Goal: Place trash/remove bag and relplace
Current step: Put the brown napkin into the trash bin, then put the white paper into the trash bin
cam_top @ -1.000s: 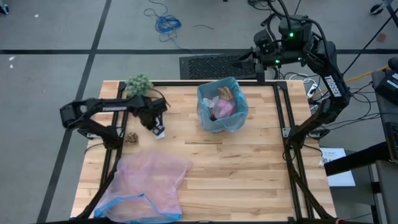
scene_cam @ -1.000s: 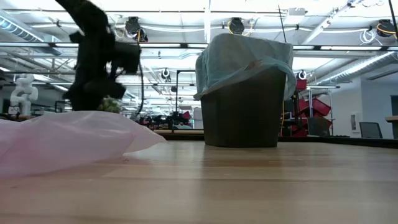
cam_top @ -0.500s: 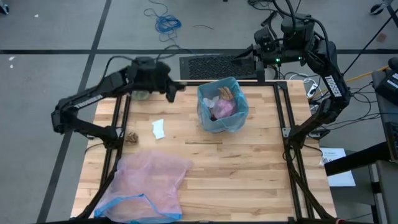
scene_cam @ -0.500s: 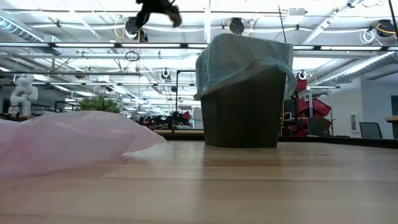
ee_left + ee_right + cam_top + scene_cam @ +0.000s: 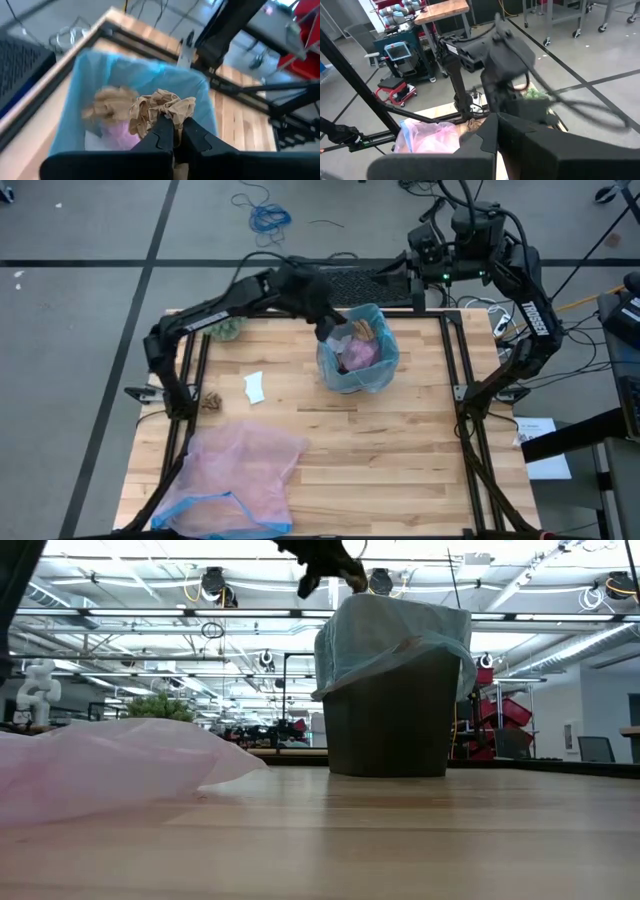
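The brown bin (image 5: 388,715), lined with the light-blue bag (image 5: 372,376), stands at the table's far middle. A pink wad (image 5: 118,136) and a brown scrap (image 5: 106,104) lie inside it. My left gripper (image 5: 328,330) hovers over the bin's left rim, shut on a crumpled brown scrap (image 5: 161,106). A white paper piece (image 5: 254,387) and a small brown scrap (image 5: 211,400) lie on the table's left part. My right gripper (image 5: 495,131) waits shut, high beyond the table's far edge, just right of the middle. My left gripper pinches the crumpled brown scrap by its lower near edge (image 5: 169,114) between its two fingers. The fingers slant down from the table's left toward the bin. The scrap sticks out past the fingertips (image 5: 189,125), lifted clear above the bag's opening.
A translucent pink bag with a blue rim (image 5: 240,475) lies spread on the near left of the table. A fuzzy green ball (image 5: 229,330) sits at the far left edge, partly under my left arm. Black frame posts stand along both table sides.
My left gripper has risen from the table beside the white paper piece and swung toward the table's right to above the bin, tipping from pointing down to slanting forward. It carries the brown scrap, now lifted clear. The white piece and the small brown scrap stayed put.
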Available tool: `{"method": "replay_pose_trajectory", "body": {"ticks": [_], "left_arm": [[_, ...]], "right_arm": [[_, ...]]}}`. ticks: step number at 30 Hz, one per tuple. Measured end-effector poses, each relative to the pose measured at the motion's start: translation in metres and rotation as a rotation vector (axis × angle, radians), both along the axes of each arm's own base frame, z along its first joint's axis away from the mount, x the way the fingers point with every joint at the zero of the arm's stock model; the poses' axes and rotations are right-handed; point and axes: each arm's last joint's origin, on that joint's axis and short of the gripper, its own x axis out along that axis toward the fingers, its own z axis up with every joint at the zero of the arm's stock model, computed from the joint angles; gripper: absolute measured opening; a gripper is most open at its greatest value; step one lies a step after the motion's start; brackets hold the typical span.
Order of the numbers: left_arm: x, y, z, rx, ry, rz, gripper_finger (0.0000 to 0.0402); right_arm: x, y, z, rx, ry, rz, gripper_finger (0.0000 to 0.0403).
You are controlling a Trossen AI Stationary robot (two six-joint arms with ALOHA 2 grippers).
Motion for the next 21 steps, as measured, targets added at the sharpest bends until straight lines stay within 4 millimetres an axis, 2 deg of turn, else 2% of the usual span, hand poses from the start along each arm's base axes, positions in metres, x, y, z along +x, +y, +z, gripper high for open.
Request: {"method": "replay_pose_trajectory", "body": {"ticks": [13,17,21], "left_arm": [[0.0002,-0.0001,-0.0048,-0.022,0.058,-0.005,0.0158],[0.0003,-0.0005,-0.0048,-0.021,0.058,-0.006,0.0179],[-0.0031,-0.0024,-0.0016,-0.006,0.058,-0.018,0.0182]], "right_arm": [[-0.0002,0.0001,-0.0007,-0.001,0.007,0.002,0.0000],[-0.0002,0.0001,-0.0007,-0.001,0.007,0.002,0.0000],[-0.0002,0.0001,-0.0007,-0.005,0.008,0.003,0.0000]]}}
